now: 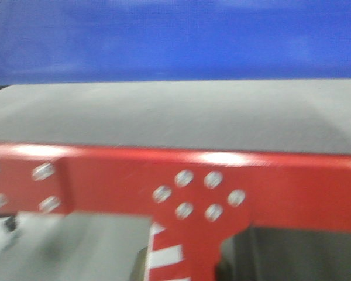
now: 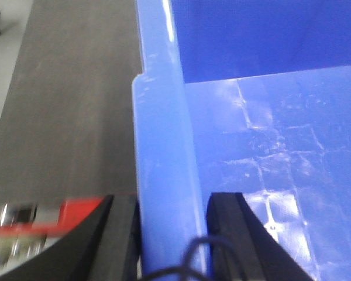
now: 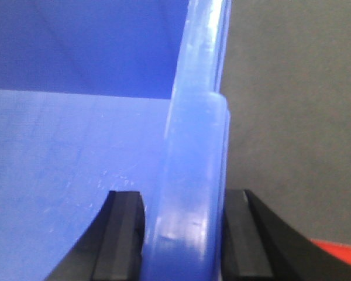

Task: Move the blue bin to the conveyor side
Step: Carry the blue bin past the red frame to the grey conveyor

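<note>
The blue bin [image 1: 175,38] fills the top of the front view, standing on the dark grey conveyor [image 1: 175,114]. In the left wrist view my left gripper [image 2: 171,234] is shut on the bin's thick left rim [image 2: 164,164], one black finger outside and one inside. The bin's scuffed inner floor [image 2: 281,152] shows to the right, the conveyor [image 2: 70,99] to the left. In the right wrist view my right gripper [image 3: 181,240] is shut on the bin's right rim [image 3: 193,164], one finger [image 3: 120,234] inside the bin and one outside over the conveyor [image 3: 292,117].
A red metal frame rail [image 1: 281,187] with silver bolts runs along the conveyor's near edge. Its red edge also shows in the left wrist view [image 2: 70,213] and the right wrist view [image 3: 339,254]. Grey floor [image 1: 70,246] lies below the rail.
</note>
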You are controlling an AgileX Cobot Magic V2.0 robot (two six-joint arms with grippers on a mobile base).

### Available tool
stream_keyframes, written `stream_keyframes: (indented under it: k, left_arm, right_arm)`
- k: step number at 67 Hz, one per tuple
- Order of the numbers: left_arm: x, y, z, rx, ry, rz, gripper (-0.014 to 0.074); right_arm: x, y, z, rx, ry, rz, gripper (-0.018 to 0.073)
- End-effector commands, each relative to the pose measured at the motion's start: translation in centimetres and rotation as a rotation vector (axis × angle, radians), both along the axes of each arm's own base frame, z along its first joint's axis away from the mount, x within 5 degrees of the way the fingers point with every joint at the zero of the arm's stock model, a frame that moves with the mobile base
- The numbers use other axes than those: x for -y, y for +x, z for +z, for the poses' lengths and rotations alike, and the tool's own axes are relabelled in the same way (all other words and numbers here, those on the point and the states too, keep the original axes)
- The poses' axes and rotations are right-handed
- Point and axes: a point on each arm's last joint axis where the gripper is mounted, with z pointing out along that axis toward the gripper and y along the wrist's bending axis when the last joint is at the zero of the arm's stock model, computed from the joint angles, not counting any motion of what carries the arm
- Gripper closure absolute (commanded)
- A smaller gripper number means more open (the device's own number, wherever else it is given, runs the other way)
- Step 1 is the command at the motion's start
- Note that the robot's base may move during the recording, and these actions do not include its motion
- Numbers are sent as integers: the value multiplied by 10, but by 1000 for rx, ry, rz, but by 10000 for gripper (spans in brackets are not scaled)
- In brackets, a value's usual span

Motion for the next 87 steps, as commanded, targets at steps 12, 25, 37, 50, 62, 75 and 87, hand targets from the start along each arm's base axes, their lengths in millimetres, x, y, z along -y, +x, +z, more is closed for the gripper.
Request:
stream_keyframes:
  k: [12,25,37,50,62,75,87]
  left_arm:
    - [-9,-2,17,145,79,32,613]
    - [-9,-2,17,147,79,31,613]
    - [-9,-2,17,147,79,31,613]
    - [-9,-2,17,147,79,31,613]
    - [-9,-2,17,147,79,31,613]
    - [-9,-2,17,147,79,31,613]
    - [-9,-2,17,147,79,31,613]
  right_arm:
    - [6,-4,18,159,-18,-12,637]
    - [6,-4,18,159,-18,-12,637]
    - [6,-4,18,159,-18,-12,637]
    - [6,-4,18,159,-18,-12,637]
    - [6,-4,18,159,-18,-12,637]
    - [6,-4,18,159,-18,-12,637]
    - [6,-4,18,159,-18,-12,637]
